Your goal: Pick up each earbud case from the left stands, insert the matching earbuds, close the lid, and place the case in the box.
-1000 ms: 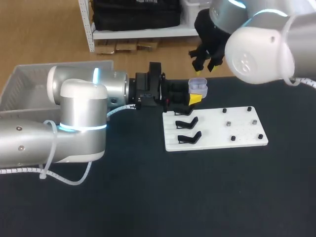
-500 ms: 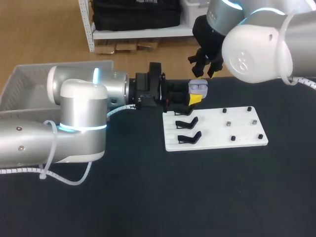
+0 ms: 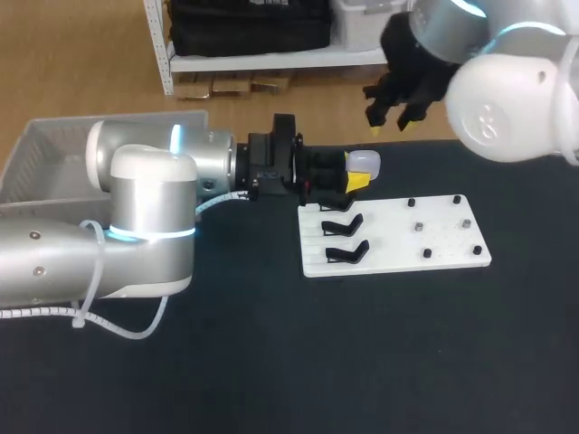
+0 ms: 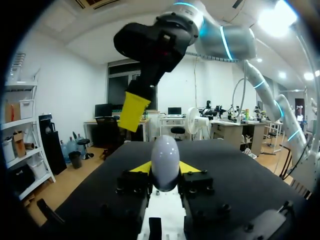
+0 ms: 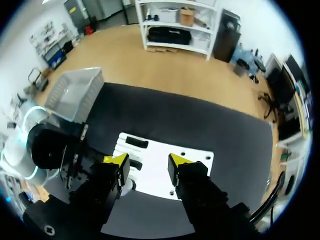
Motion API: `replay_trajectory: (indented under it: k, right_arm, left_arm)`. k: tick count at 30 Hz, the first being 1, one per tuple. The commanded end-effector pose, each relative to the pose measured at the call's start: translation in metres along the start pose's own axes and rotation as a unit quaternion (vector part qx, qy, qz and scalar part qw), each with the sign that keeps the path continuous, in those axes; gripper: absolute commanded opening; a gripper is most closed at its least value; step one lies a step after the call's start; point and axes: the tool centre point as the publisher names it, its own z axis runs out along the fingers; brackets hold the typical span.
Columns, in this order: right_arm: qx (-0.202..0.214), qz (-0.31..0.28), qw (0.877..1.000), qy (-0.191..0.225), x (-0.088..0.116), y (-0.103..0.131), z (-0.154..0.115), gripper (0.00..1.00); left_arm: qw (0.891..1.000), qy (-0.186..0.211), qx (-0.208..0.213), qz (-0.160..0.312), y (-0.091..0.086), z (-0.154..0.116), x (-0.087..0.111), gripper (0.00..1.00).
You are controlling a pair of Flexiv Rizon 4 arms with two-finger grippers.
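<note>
A pale lilac earbud case (image 3: 363, 165) with its lid down sits between the yellow tips of my left gripper (image 3: 358, 174), which is shut on it just past the far left corner of the white board (image 3: 398, 242). In the left wrist view the case (image 4: 165, 161) stands upright between the fingers of the left gripper (image 4: 165, 169). My right gripper (image 3: 390, 116) hangs open above and to the right of the case, holding nothing. From the right wrist, the right gripper (image 5: 148, 161) has its tips spread over the board (image 5: 155, 152).
Two empty black stands (image 3: 345, 239) sit on the board's left part, and small dark and grey pegs dot its right part. A grey box (image 3: 54, 154) stands at the table's far left, behind my left arm (image 3: 154, 199).
The case's lid, open a second ago, now lies shut. My right gripper has lifted up and to the right, away from the case, with its fingers spreading a little. The left arm has stayed put.
</note>
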Motion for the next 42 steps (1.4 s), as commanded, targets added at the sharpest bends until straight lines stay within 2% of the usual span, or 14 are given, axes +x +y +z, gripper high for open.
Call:
replay_trajectory:
  k: [1,5,7,8,12,14,18,20,23,25,30,38,42]
  right_arm:
    - [-0.007,0.022,0.999,-0.048,0.024,-0.021,0.002,0.51]
    - [-0.005,0.046,0.998,-0.046,0.042,-0.034,0.010,0.64]
    - [-0.006,0.052,0.998,-0.042,0.051,-0.040,0.014,0.66]
    - [-0.005,0.060,0.997,-0.042,0.055,-0.044,0.015,0.72]
    - [-0.013,0.076,0.996,-0.041,0.064,-0.055,0.018,0.75]
    - [-0.014,0.079,0.996,-0.043,0.067,-0.058,0.018,0.82]
    - [-0.018,0.085,0.995,-0.040,0.073,-0.062,0.018,0.85]
    - [-0.014,0.088,0.995,-0.040,0.075,-0.064,0.019,1.00]
    - [-0.013,0.105,0.993,-0.053,0.075,-0.066,0.018,1.00]
    - [-0.013,0.105,0.993,-0.053,0.075,-0.066,0.018,1.00]
    - [-0.013,0.105,0.993,-0.053,0.075,-0.066,0.018,1.00]
    - [-0.013,0.105,0.993,-0.053,0.075,-0.066,0.018,1.00]
    - [-0.013,0.105,0.993,-0.053,0.075,-0.066,0.018,1.00]
  left_arm:
    - [1.000,-0.003,-0.004,0.002,-0.002,0.000,0.001,0.00]
    - [1.000,-0.003,-0.004,0.002,-0.002,0.000,0.001,0.00]
    - [1.000,-0.003,-0.004,0.002,-0.002,0.000,0.001,0.00]
    - [1.000,-0.003,-0.004,0.002,-0.002,0.000,0.001,0.00]
    - [1.000,-0.003,-0.004,0.002,-0.002,0.000,0.001,0.00]
    - [1.000,-0.003,-0.004,0.002,-0.002,0.000,0.001,0.00]
    - [1.000,0.000,-0.004,0.003,-0.002,-0.002,0.001,0.00]
    - [1.000,0.002,-0.007,0.002,-0.002,-0.006,0.001,0.00]
    - [1.000,0.011,-0.007,0.004,-0.003,-0.013,0.001,0.00]
    - [0.999,0.030,-0.013,0.006,-0.002,-0.019,0.002,0.00]
    - [0.999,0.049,-0.005,0.004,-0.003,-0.031,0.005,0.00]
    - [0.995,0.100,0.000,-0.006,-0.002,-0.044,0.023,0.00]
    - [0.993,0.117,0.002,-0.011,0.001,-0.043,0.039,0.00]
